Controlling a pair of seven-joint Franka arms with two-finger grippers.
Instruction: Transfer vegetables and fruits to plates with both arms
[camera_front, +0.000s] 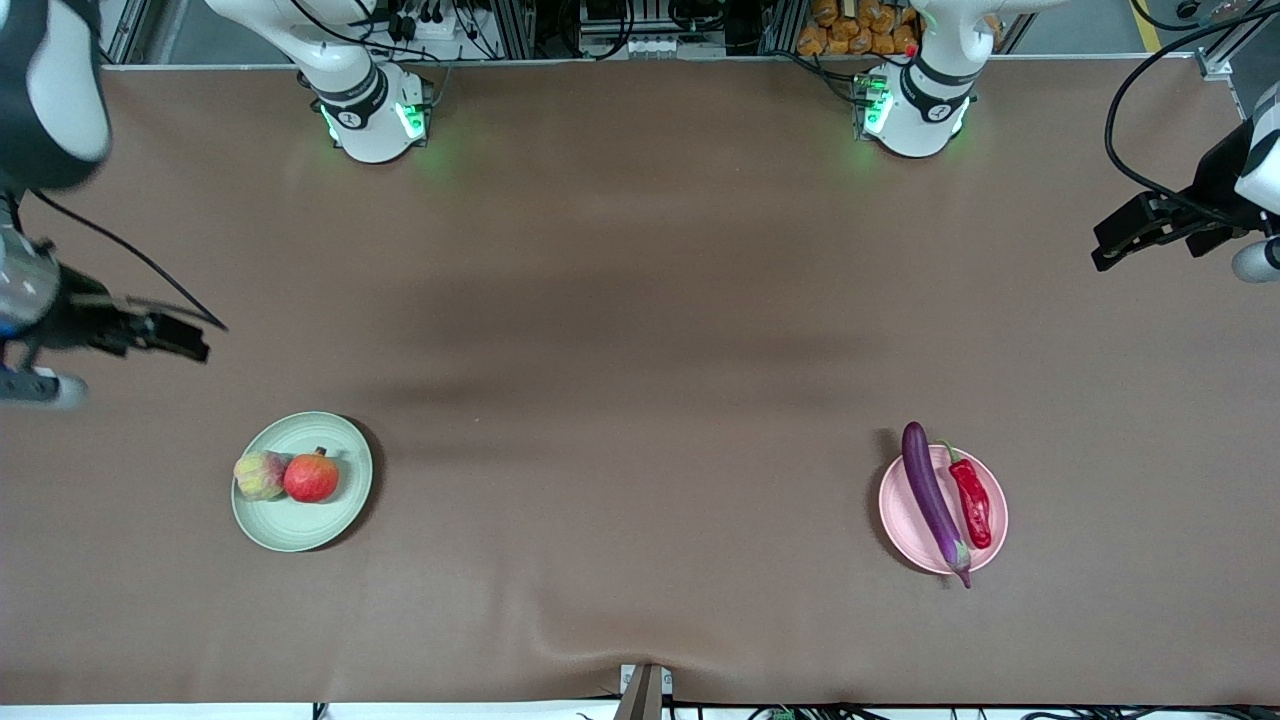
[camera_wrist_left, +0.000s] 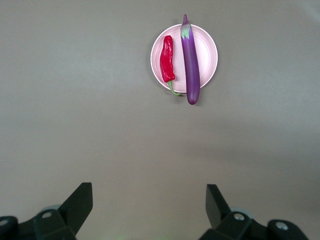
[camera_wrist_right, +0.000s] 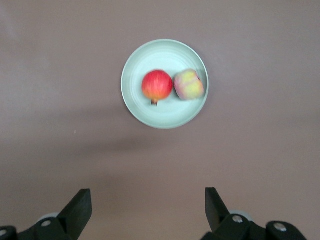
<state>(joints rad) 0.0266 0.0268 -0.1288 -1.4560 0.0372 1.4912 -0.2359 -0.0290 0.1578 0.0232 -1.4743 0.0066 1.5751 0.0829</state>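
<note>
The purple eggplant (camera_front: 931, 499) and the red chili (camera_front: 972, 503) lie side by side on the pink plate (camera_front: 900, 515) toward the left arm's end; they also show in the left wrist view, eggplant (camera_wrist_left: 190, 62), chili (camera_wrist_left: 167, 59), plate (camera_wrist_left: 208, 55). The red apple-like fruit (camera_front: 311, 477) and the peach-like fruit (camera_front: 260, 475) sit on the pale green plate (camera_front: 302, 529); the right wrist view shows them too, apple (camera_wrist_right: 157, 86), peach (camera_wrist_right: 189, 84), plate (camera_wrist_right: 165, 117). My left gripper (camera_front: 1102, 260) is open and empty, high over its table end. My right gripper (camera_front: 200, 345) is open and empty over its end.
The brown table cover (camera_front: 640, 350) spreads between the plates, with a slight fold near its front edge. The two arm bases (camera_front: 370, 110) stand along the table's back edge. A small mount (camera_front: 645, 690) sits at the middle of the front edge.
</note>
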